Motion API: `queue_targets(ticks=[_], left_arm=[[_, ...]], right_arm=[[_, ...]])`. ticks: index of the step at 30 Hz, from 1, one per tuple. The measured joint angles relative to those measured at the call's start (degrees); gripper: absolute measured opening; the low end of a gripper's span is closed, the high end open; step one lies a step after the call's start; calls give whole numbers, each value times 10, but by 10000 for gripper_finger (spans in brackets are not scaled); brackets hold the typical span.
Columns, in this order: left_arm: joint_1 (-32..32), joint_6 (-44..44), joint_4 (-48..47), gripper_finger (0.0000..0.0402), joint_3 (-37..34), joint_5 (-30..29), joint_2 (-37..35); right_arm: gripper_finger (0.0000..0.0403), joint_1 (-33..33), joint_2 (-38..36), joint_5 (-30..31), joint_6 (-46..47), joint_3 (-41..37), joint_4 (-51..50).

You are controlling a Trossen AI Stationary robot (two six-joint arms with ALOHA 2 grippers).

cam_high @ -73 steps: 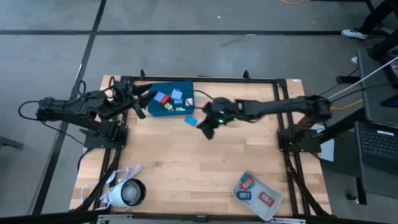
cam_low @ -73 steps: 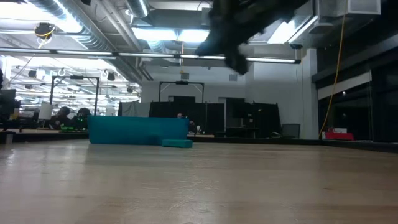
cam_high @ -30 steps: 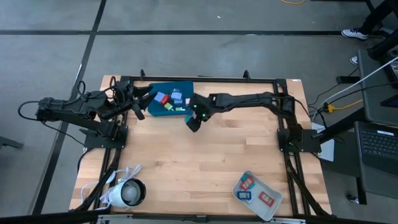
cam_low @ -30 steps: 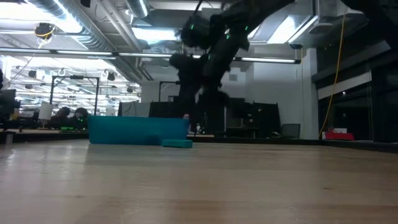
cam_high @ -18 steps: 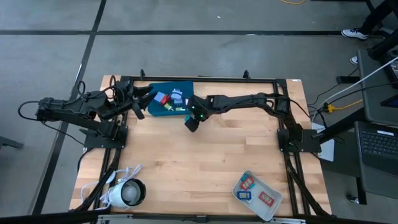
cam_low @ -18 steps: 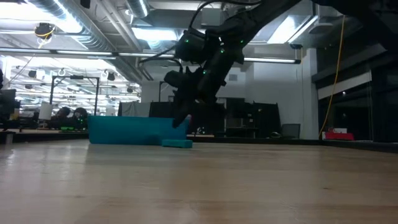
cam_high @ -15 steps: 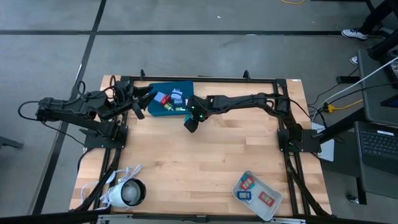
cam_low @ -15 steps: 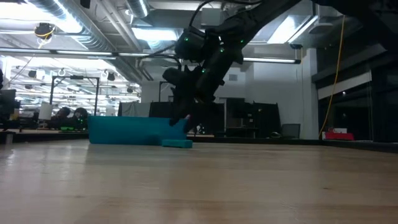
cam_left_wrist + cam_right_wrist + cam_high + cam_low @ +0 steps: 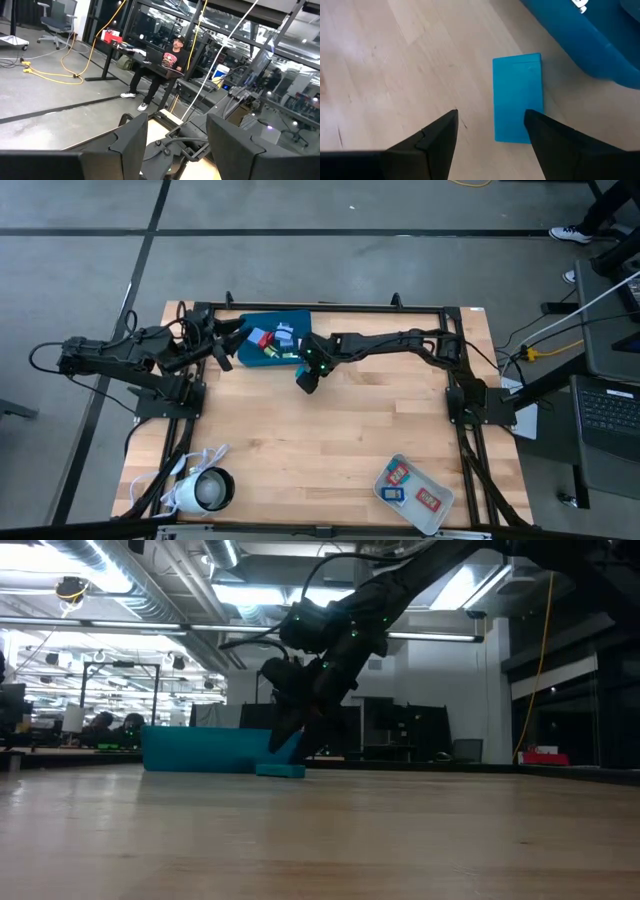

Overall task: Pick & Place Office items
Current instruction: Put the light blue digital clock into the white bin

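right wrist view is showing the right pincer hanging wide open over the bench, the light blue piece lying lengthwise just ahead (beside the teal tray).

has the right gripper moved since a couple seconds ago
Yes. The right gripper has swung left and come down beside the teal tray, over the light blue piece lying on the table.
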Motion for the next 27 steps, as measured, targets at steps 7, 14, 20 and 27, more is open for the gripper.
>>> queue_targets(ticks=[7, 14, 20, 27], left_arm=[[0, 0, 0, 196, 0, 0, 0], [0, 0, -6, 196, 0, 0, 0], [0, 0, -10, 196, 0, 2, -7], [0, 3, -15, 196, 0, 5, -17]], right_arm=[[240, -1, -1, -12, 0, 7, -8], [240, 4, 0, -6, -18, 80, -28], [241, -6, 3, 12, -36, 87, -57], [271, -14, 32, -11, -48, 87, -93]])
